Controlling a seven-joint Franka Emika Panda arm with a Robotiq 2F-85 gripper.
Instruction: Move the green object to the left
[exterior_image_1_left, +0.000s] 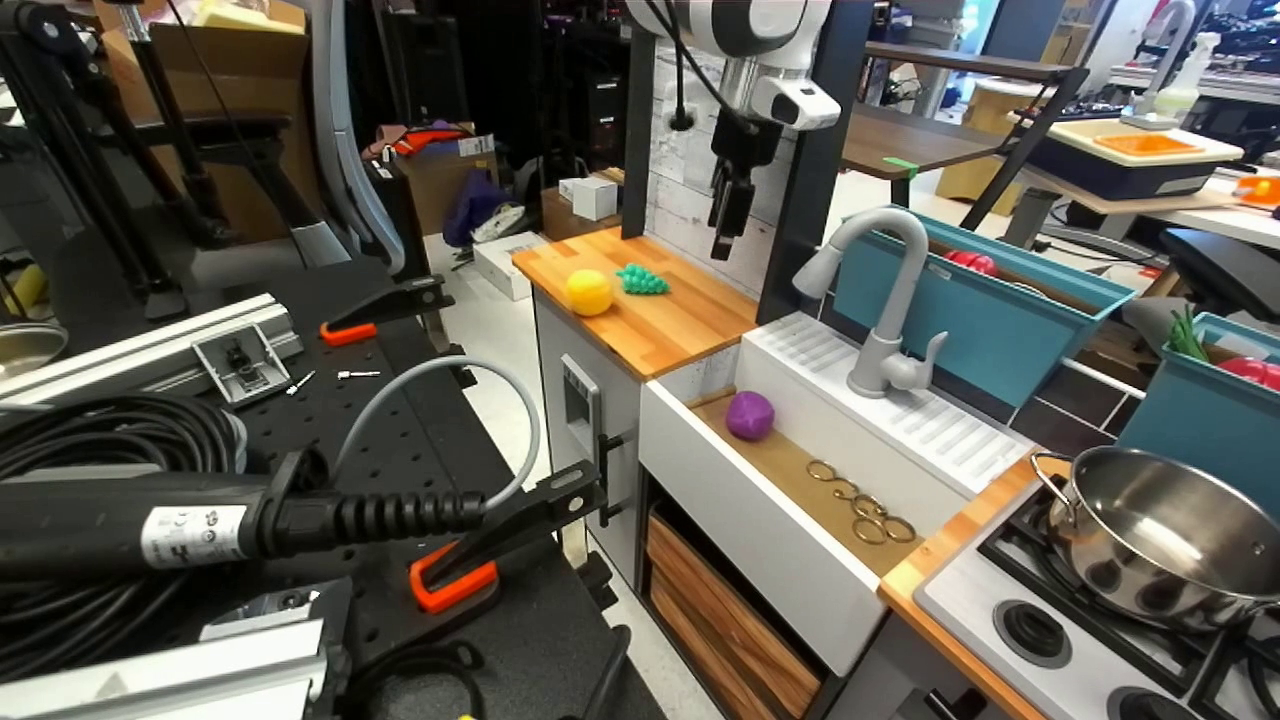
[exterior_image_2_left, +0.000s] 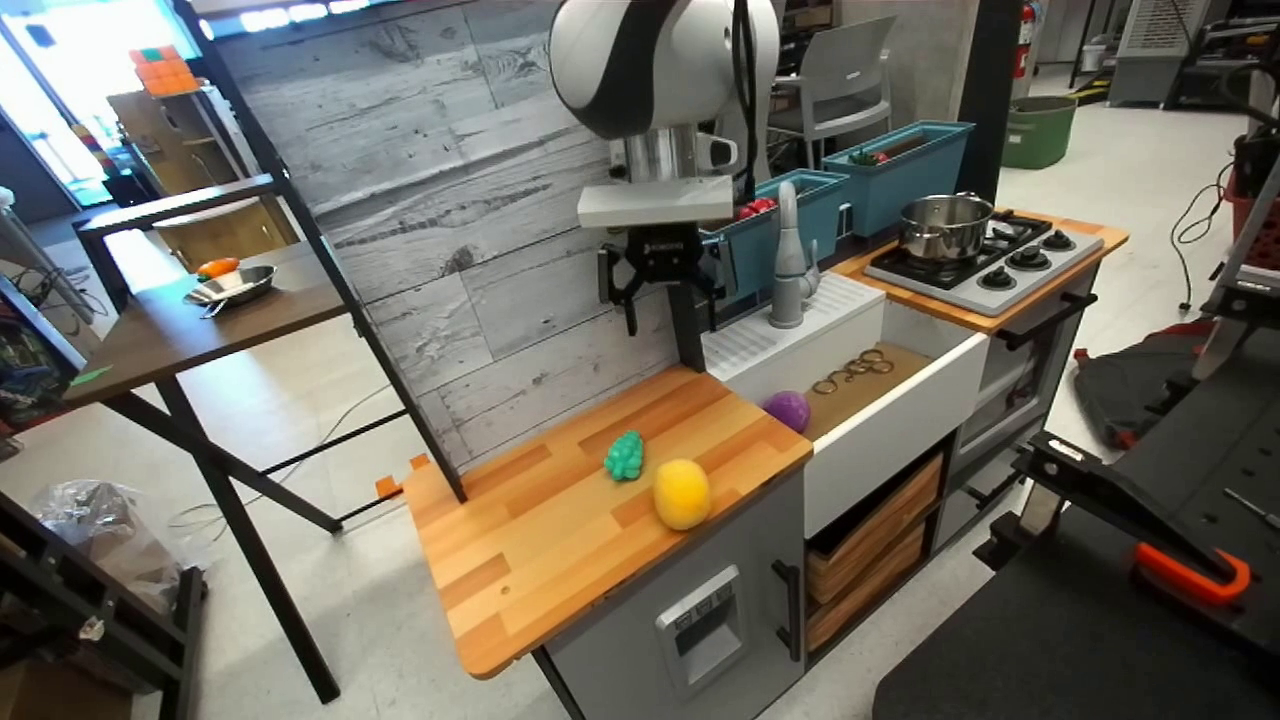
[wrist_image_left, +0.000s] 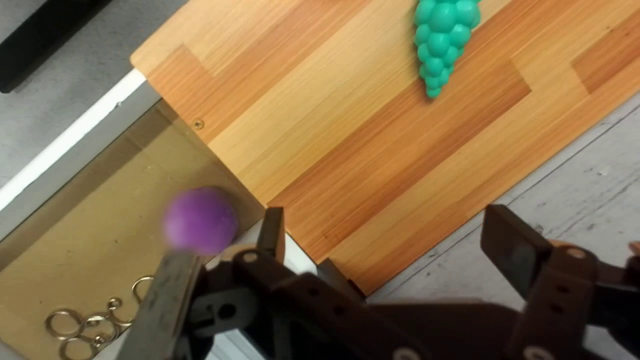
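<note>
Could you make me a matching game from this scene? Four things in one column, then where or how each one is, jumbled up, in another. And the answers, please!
Things
1. green object
2. purple piece
3. metal pot
4. gripper

Where or how
A. on the stove
B. on the wooden counter, near the yellow piece
C. open, in the air
D. in the sink

Right pairs: 1-B, 2-D, 3-A, 4-C.

Grn obj. (wrist_image_left: 441, 42) cropped, wrist vw. top
</note>
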